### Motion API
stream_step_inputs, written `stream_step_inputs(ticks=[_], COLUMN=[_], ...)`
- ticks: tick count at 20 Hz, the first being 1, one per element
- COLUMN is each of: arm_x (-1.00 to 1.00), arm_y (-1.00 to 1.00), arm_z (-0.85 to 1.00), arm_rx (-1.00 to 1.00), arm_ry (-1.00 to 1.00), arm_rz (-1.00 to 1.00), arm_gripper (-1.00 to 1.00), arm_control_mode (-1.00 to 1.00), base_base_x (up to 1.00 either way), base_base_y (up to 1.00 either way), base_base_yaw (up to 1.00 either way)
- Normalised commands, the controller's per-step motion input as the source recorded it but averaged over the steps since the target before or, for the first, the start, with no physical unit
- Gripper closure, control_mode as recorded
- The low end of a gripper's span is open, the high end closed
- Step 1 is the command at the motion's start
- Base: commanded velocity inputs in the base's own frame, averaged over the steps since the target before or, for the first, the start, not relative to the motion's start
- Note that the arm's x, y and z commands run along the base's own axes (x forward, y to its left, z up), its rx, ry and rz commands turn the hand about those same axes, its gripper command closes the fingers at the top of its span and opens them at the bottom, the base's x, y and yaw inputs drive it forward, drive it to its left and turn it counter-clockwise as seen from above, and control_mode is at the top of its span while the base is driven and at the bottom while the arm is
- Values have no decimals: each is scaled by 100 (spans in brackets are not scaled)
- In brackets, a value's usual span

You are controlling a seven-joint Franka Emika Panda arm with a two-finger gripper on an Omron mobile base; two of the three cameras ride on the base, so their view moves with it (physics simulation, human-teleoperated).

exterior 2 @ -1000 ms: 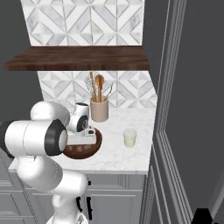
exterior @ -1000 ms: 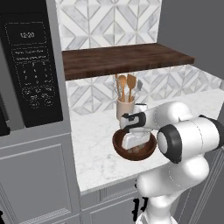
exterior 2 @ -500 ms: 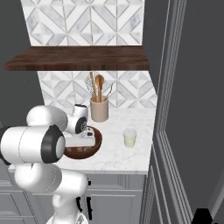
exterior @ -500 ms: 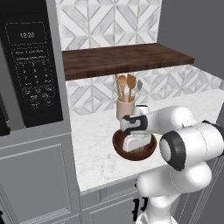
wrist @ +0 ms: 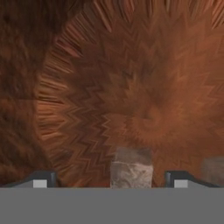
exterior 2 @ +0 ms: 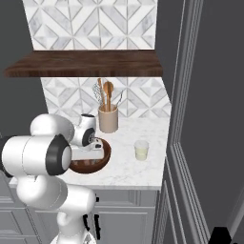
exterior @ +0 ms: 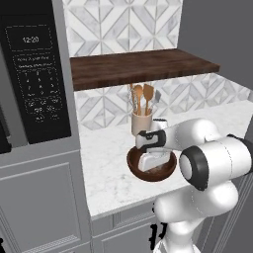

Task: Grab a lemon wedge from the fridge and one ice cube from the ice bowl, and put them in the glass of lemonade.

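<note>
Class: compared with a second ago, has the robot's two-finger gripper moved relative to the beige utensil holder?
Yes. The gripper has sunk lower into the dark brown wooden bowl, away from the utensil holder, straddling a pale ice cube.

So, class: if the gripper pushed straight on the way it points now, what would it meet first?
Most likely the ice cube, which sits between the gripper's open jaws in the hand view. Just behind it lies the ice bowl's wooden floor, though depth is hard to judge.

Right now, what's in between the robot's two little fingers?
An ice cube sits between the fingertips of the gripper, on the ice bowl floor, seen in the hand view.
</note>
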Motion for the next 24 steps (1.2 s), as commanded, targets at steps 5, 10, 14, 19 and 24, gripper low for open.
stream_step_inputs(ticks=[5,10,14,19,24], arm_x=[3,0,0,0,0], arm_y=[0,0,0,0,0], arm_z=[-26,0,0,0,0], arm_rx=[0,0,0,0,0], arm_ry=[0,0,0,0,0], arm_rz=[0,0,0,0,0], arm_gripper=[-100,-100,100,100,100], arm_control_mode=[-100,-100,-100,-100,-100], base_base_x=[0,0,0,0,0], base_base_y=[0,0,0,0,0], base_base_yaw=[0,0,0,0,0])
